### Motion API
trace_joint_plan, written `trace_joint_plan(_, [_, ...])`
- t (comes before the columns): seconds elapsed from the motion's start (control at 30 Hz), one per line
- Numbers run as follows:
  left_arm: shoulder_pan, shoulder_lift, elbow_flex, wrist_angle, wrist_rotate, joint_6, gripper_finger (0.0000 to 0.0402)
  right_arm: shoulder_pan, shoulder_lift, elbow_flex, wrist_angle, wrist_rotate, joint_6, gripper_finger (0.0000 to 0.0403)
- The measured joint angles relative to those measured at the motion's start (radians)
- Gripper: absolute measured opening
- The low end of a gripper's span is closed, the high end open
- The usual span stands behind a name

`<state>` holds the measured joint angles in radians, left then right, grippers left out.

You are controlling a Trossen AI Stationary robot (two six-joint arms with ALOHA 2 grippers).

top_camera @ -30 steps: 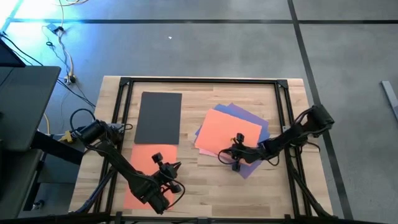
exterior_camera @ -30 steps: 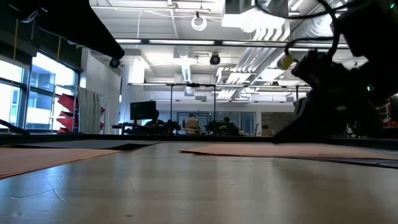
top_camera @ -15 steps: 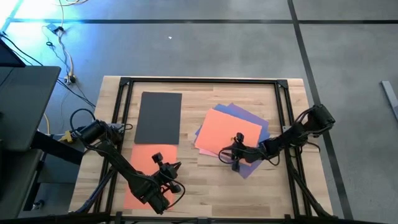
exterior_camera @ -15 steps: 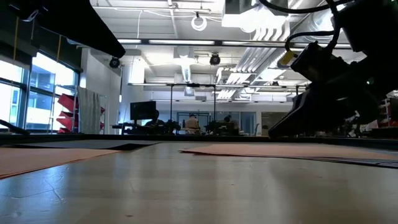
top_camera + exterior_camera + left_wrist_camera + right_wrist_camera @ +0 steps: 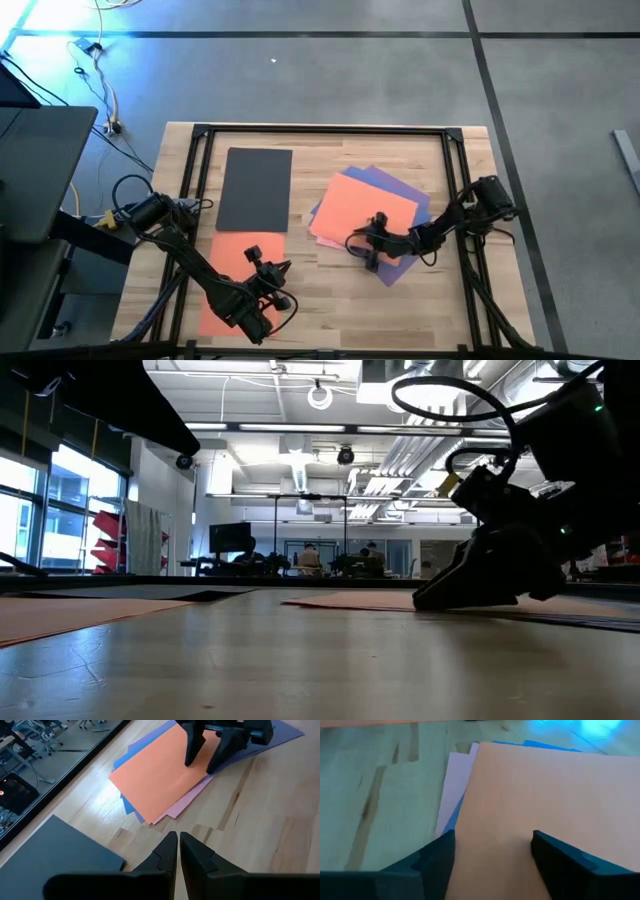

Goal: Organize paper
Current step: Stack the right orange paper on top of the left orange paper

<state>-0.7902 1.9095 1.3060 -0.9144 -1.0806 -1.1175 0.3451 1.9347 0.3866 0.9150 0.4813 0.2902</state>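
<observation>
Your right gripper (image 5: 372, 252) has just spread its fingers: a second ago they were together, and now they stand apart, one fingertip (image 5: 435, 857) on each side of the view, with bare orange paper showing between them. It has also dropped lower and slid a little toward the left arm's side, so it now sits on the near corner of the orange sheet (image 5: 362, 212), tips down at the paper's surface. From the side it looks pressed right down onto the pile.

That orange sheet tops a loose, fanned pile on the right half of the counter (image 5: 330, 295). A pink sheet (image 5: 185, 802) pokes out under its near edge, a blue sheet (image 5: 127, 805) shows along the left arm's side of the pile, and a purple sheet (image 5: 400, 270) sticks out toward the right arm's base.

I read the opening as you setting up to pinch or drag the top sheet, so nothing is held yet.

Your left gripper (image 5: 175, 851) waits with fingers together above a second orange sheet (image 5: 232, 275) near the front left of the counter. The dark grey sheet (image 5: 255, 188) lies flat just behind that one.
</observation>
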Motion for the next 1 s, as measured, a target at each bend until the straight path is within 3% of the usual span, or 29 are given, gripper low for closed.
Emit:
trace_joint_plan(0.2, [0.0,0.001,0.0,-0.001,0.003,0.003,0.0,0.0,-0.003,-0.001,0.004,-0.02,-0.03,0.0082])
trace_joint_plan(0.37, [0.0,0.001,0.0,-0.001,0.001,0.005,0.0,0.006,-0.038,-0.003,-0.017,-0.021,-0.051,0.0011])
trace_joint_plan(0.57, [-0.005,0.001,0.0,-0.001,-0.006,0.092,0.0,0.052,-0.164,-0.006,-0.072,-0.001,-0.112,0.0001])
trace_joint_plan(0.77, [-0.027,0.001,0.0,0.009,-0.007,0.361,0.0004,0.122,-0.245,0.001,-0.08,-0.012,-0.226,0.0])
trace_joint_plan(1.0, [-0.051,0.002,0.0,0.125,-0.049,0.764,0.0074,0.149,-0.257,0.034,-0.086,-0.168,-0.247,0.0])
